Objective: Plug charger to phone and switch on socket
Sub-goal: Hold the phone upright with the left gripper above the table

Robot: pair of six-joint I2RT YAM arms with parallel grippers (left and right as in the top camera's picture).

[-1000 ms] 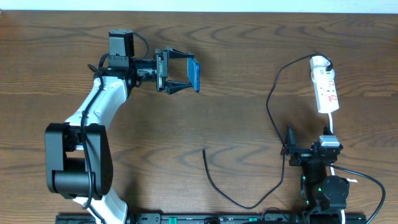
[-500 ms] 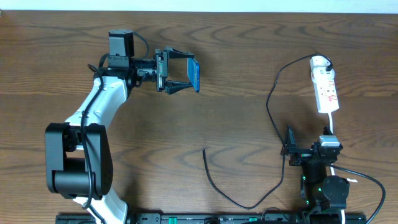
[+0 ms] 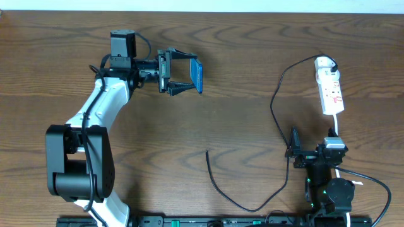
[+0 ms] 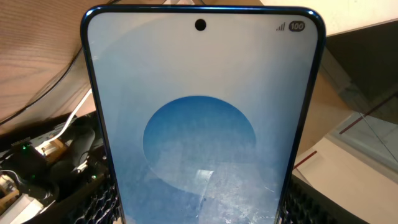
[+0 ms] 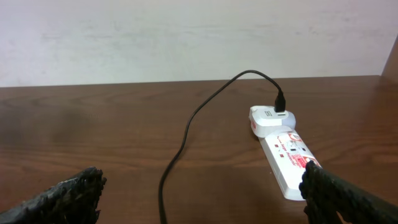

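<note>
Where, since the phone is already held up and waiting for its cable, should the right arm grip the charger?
Just behind the charger's loose connector tip, where the cable lies flat and nearly straight on the table. Come straight down from above, the open right fingers straddling the cable crosswise; the plug end is already in the socket.

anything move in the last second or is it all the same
Nothing visibly changed. The left gripper still holds the phone, the right gripper stays wide open facing the socket, and the charger lies as it was, its plug at the socket's far end and its free tip lying loose.
</note>
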